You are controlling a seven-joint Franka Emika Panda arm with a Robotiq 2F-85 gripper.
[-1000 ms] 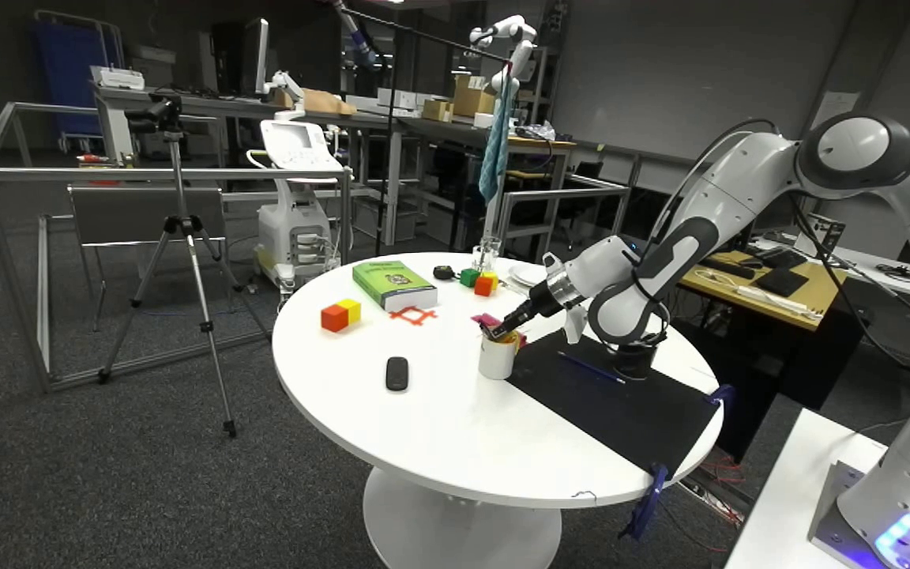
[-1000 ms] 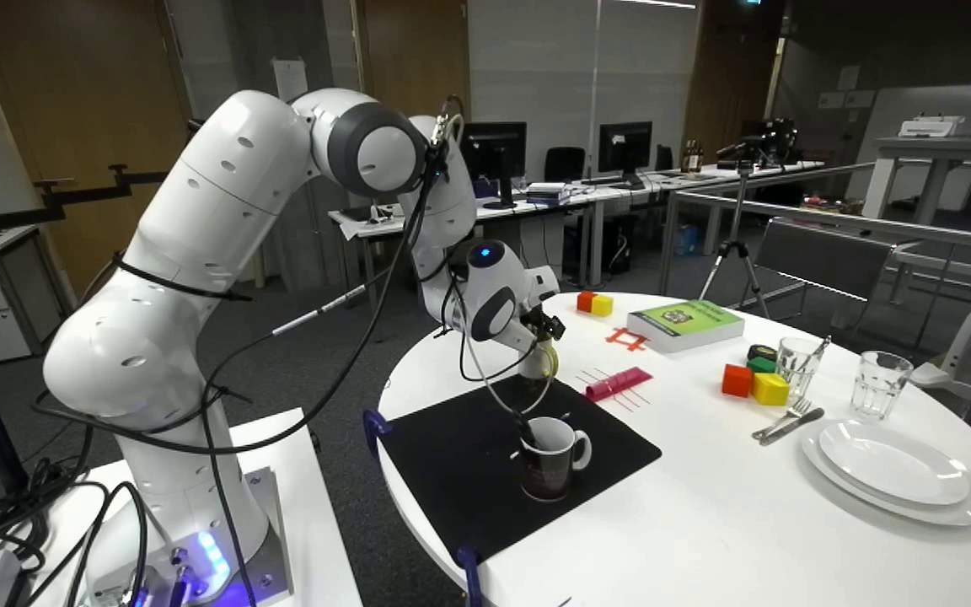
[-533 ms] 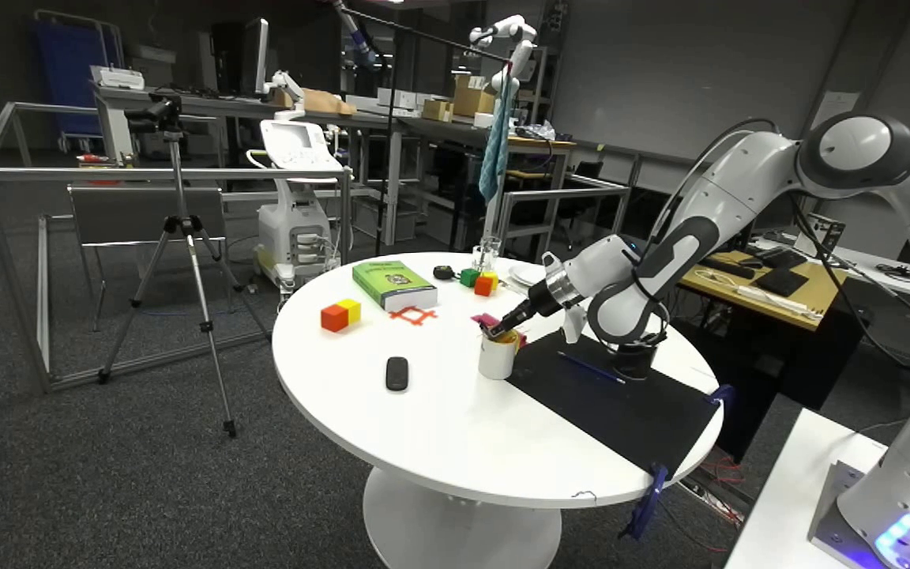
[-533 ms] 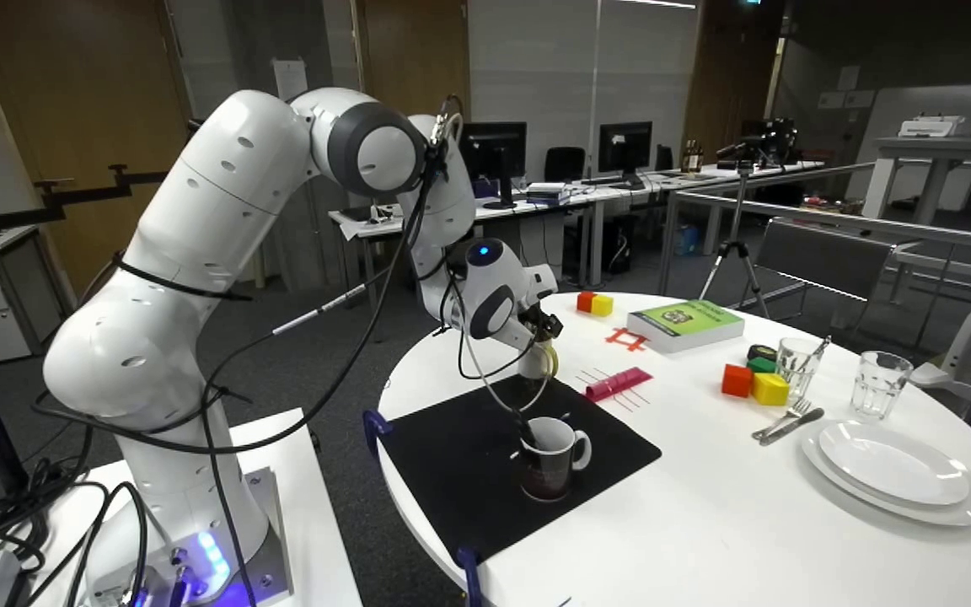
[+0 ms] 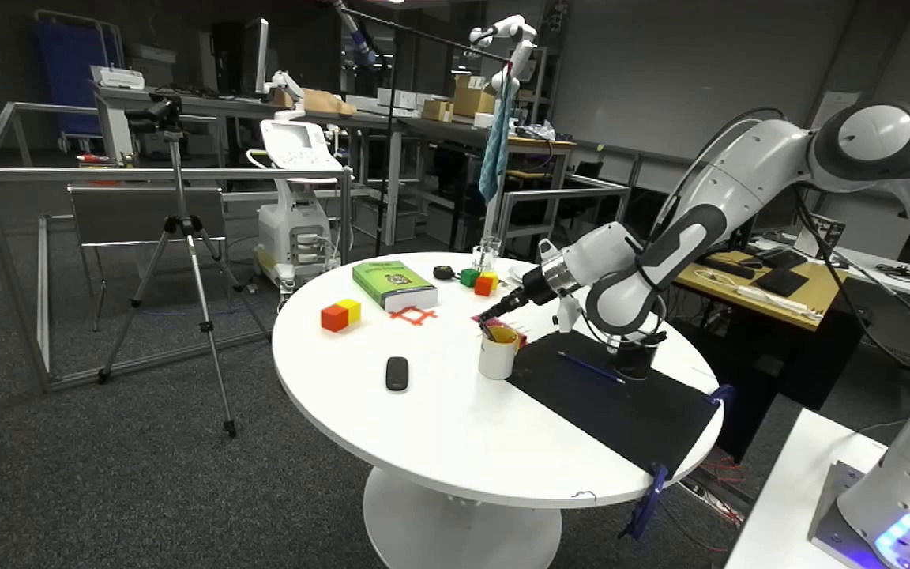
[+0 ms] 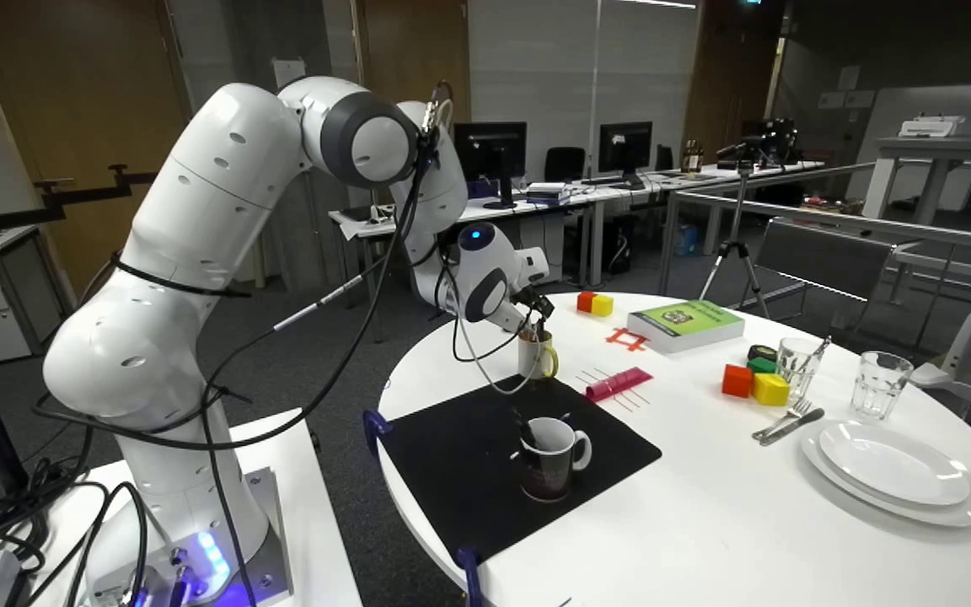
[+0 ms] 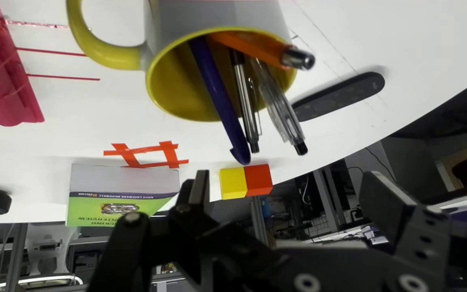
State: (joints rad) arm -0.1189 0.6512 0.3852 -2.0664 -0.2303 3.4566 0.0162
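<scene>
Yellow-rimmed mug (image 7: 217,14) with pens (image 7: 216,87) stands upright on the counter (image 5: 423,431), and I have the jaws spread, empty, near the pens' upper ends.

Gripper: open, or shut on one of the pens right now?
Open: the wrist view shows the gripper with its fingers spread wide, apart from the pens, which lean in the mug.
</scene>
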